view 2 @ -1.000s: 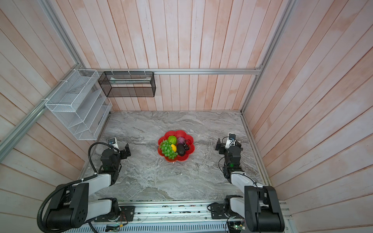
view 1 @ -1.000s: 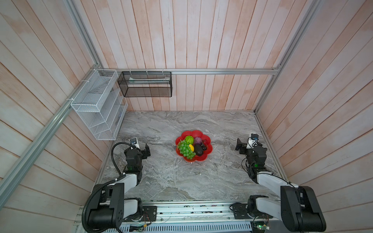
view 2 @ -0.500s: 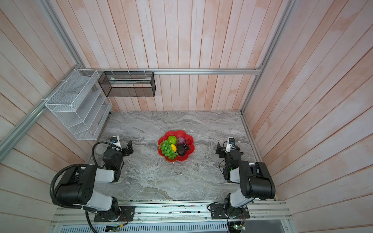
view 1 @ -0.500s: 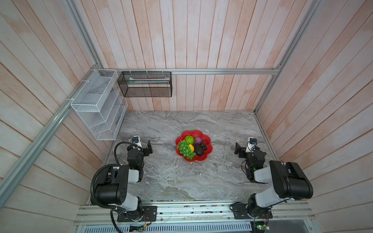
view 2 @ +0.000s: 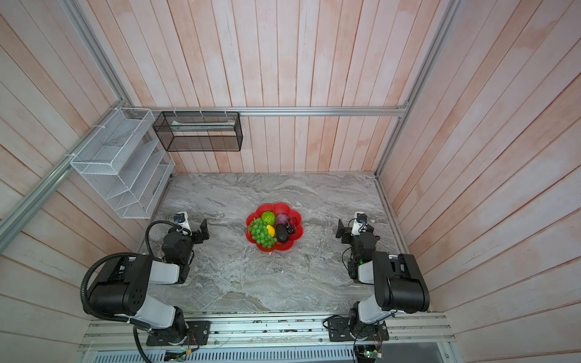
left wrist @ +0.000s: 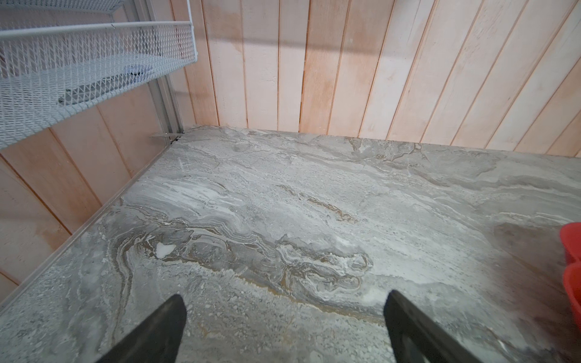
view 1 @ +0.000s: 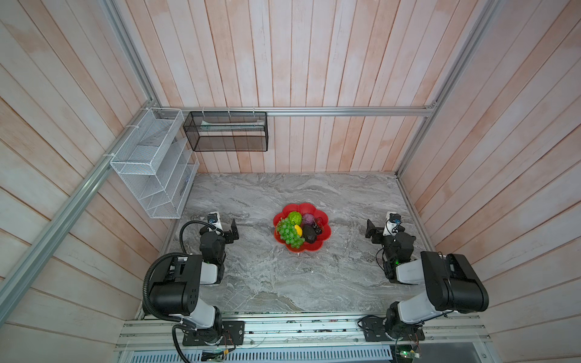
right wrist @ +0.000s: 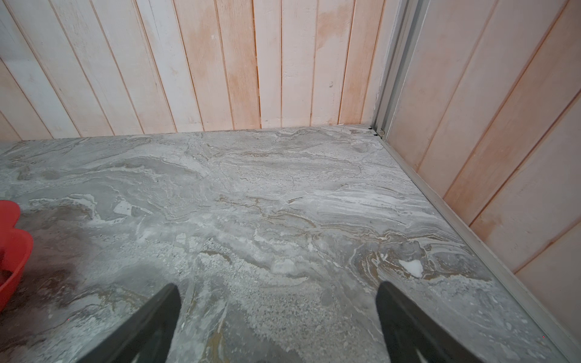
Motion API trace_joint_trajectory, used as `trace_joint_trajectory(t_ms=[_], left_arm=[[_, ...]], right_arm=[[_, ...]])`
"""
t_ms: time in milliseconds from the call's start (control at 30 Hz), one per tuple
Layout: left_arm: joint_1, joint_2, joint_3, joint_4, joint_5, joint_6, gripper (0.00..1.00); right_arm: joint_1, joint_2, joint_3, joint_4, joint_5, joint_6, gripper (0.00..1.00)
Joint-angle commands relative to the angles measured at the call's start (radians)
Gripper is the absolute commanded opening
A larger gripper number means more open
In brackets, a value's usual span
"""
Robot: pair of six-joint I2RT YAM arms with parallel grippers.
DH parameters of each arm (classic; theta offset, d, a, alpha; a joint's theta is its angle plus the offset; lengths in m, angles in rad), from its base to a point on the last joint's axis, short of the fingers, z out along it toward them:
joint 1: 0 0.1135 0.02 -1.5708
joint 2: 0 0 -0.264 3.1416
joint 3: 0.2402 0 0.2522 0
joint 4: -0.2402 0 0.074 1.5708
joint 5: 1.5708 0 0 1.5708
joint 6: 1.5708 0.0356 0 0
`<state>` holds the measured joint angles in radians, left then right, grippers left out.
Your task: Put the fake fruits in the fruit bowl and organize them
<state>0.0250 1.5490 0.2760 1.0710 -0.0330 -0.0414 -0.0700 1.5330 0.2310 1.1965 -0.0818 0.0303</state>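
Observation:
In both top views the red fruit bowl (view 1: 325,239) (view 2: 298,238) sits mid-table. Inside it lie the fake fruits: a green grape bunch (view 1: 289,234), a bumpy lime-green ball (view 1: 294,217), a purple ball (view 1: 308,218), a yellow lemon (view 1: 298,231), a dark avocado (view 1: 309,235) and small stemmed berries (view 1: 319,224). My left gripper (view 1: 229,232) (left wrist: 284,295) is open and empty, low over bare marble left of the bowl. Right of the bowl my right gripper (view 1: 374,231) (right wrist: 276,285) is also open and empty. Each wrist view catches only the fruit bowl's rim (left wrist: 572,251) (right wrist: 12,251).
A white wire basket (view 1: 151,163) (left wrist: 78,63) hangs on the left wall. A black mesh basket (view 1: 226,132) hangs on the back wall. Wooden walls enclose the marble table (view 1: 283,276) on three sides, and a metal rail (view 1: 298,330) runs along the front.
Both arms have folded up, their elbows rising over the front of the table. The grippers stayed open near the same spots. The fruits and bowl have not moved.

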Motion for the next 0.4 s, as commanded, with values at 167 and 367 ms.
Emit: trace_joint_trajectory(t_ms=[167, 367], left_arm=[[-0.005, -0.003, 0.016, 0.033, -0.005, 0.008, 1.0], [-0.005, -0.007, 0.012, 0.036, -0.006, 0.008, 1.0]], right_arm=[[-0.005, -0.014, 0.017, 0.002, -0.016, -0.006, 0.98], [-0.006, -0.014, 0.016, 0.003, -0.016, -0.006, 0.98]])
